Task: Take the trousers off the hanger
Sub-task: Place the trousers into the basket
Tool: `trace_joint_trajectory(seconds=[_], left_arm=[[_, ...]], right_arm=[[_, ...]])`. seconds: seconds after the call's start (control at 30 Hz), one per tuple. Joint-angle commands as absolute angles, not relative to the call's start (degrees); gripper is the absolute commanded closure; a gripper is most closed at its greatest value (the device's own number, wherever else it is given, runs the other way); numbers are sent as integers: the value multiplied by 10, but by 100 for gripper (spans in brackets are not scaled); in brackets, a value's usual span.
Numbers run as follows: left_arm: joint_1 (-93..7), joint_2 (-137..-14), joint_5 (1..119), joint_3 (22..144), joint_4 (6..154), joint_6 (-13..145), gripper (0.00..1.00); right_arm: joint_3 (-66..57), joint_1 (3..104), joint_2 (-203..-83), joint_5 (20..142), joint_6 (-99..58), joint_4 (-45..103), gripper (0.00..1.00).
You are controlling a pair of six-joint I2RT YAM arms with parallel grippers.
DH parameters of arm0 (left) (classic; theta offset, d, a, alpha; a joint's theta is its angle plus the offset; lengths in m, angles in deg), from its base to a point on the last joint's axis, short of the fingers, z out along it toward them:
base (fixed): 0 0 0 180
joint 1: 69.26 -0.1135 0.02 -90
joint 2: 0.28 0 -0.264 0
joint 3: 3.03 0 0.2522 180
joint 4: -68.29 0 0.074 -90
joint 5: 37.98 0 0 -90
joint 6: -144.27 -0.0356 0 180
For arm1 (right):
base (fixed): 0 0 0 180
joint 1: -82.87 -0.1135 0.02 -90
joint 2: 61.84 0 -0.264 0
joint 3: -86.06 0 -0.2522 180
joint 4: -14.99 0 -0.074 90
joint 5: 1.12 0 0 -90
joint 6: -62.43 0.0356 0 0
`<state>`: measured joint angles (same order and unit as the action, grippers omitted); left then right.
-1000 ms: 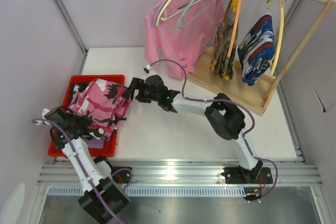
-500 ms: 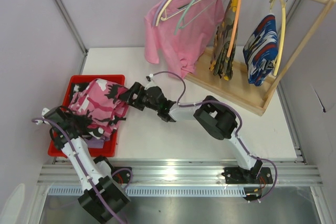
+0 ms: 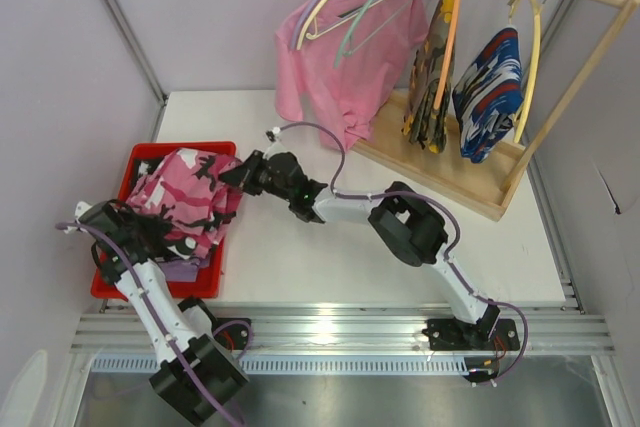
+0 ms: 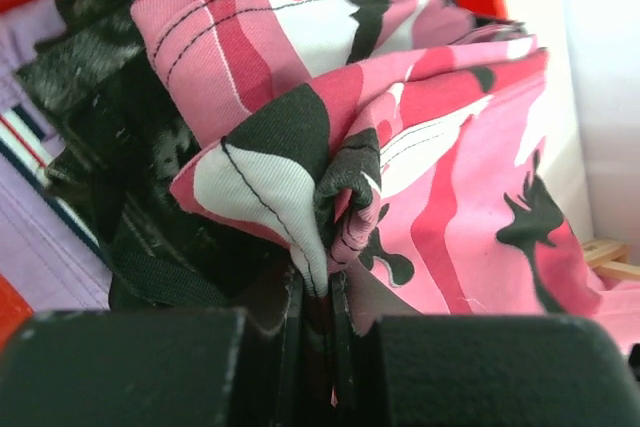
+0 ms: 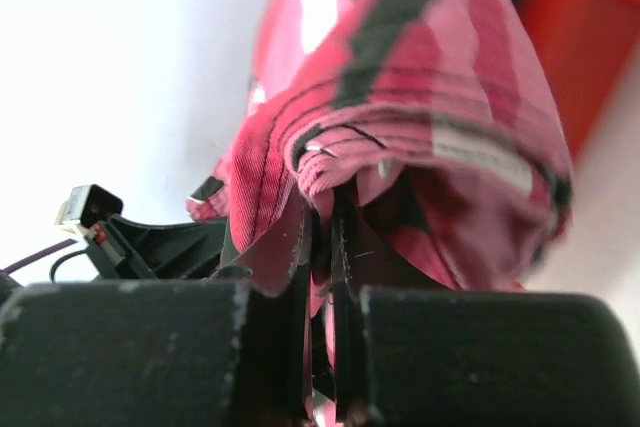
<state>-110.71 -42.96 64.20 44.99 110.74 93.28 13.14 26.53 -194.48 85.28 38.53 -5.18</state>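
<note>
Trousers (image 3: 188, 197) in pink-and-black camouflage run near-left to far-right; my left gripper (image 4: 322, 292) pinches their near end, my right gripper (image 5: 320, 239) their far fold.

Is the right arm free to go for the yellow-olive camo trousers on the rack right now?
Probably not yet: the right gripper is shut on the pink camouflage trousers at the red bin. The yellow-olive trousers seem to hang unobstructed on the rack.
</note>
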Motion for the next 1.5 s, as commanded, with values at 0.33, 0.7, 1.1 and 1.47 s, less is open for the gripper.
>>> trace_joint_trajectory(seconds=[0.33,0.7,1.1,1.47], left_arm=[[-1134,-406,656,535,1056,926,100],[-1135,-407,608,513,1051,915,100],[-1136,-407,648,459,1058,946,91],[-1135,-369,617,567,1244,943,1]], right_arm=[[423,268,-1990,782,223,91,100],[517,280,-2086,717,202,148,100],[526,316,-2062,697,168,278,43],[494,350,-1936,698,72,477,20]])
